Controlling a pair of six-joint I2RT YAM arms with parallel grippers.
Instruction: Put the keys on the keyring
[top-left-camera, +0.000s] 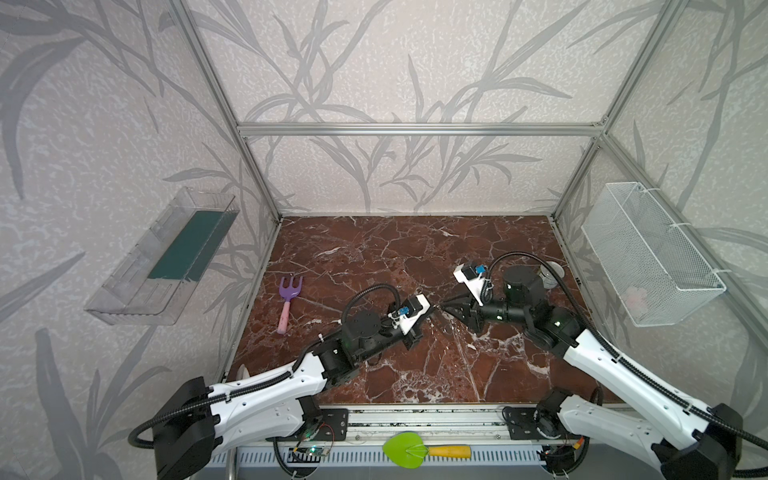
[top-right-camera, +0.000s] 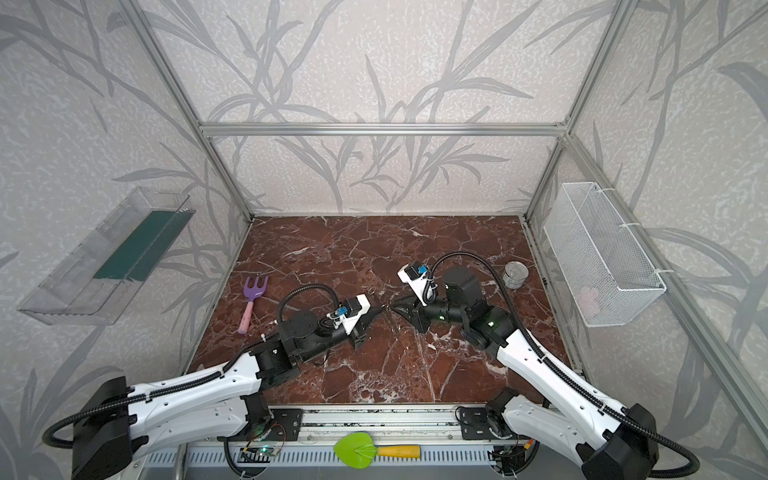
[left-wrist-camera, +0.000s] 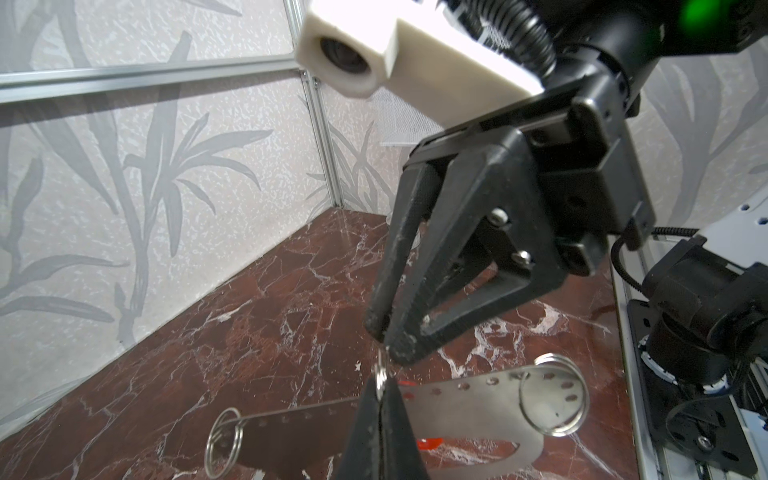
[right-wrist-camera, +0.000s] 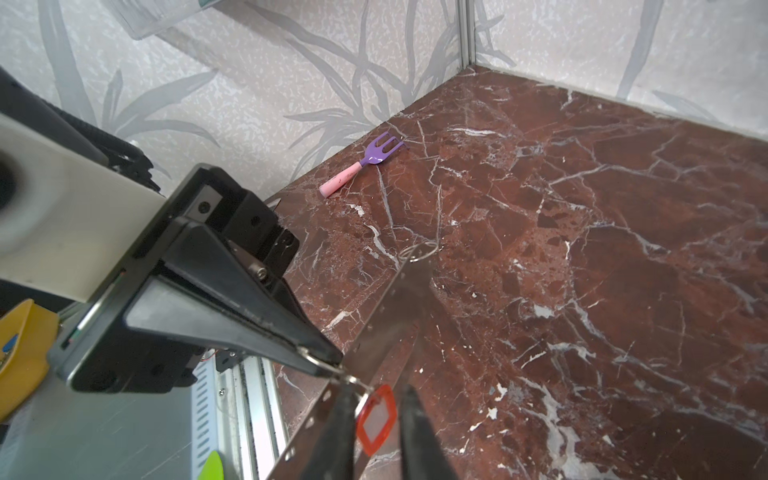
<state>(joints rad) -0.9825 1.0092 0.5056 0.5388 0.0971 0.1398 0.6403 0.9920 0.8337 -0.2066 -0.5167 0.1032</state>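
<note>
— Left fingers (left-wrist-camera: 365, 436) are pinched tight on the small split ring (left-wrist-camera: 380, 374) of the keys (right-wrist-camera: 375, 419). The right fingers (right-wrist-camera: 417, 432) stand parted, with the red tag (right-wrist-camera: 374, 415) hanging in the gap between them, unclamped as far as I can see.

— Where is all that?

— Mid-desk (top-left-camera: 374, 257), where both sets of fingers meet tip to tip, right over the keyring (left-wrist-camera: 465, 399). I can't tell whether the keyring lies flat on the desk or is lifted.

— How would the keys handle?

— Light and dangly, I'd judge. The thin wire looks springy and slick, so it could twist out of a pinch. The tag's flat plastic faces seem the surer hold.

— And the keyring?

— Stiff, thin metal, probably awkward to lift when it lies flat. An edge is the place to take it.

— Looks?

— The tag is red with a pale window, and I can't make out the key blade itself. The keyring is a flat pale-grey plate with rows of small holes and a wire loop (left-wrist-camera: 585, 399) threaded at each end.
</note>
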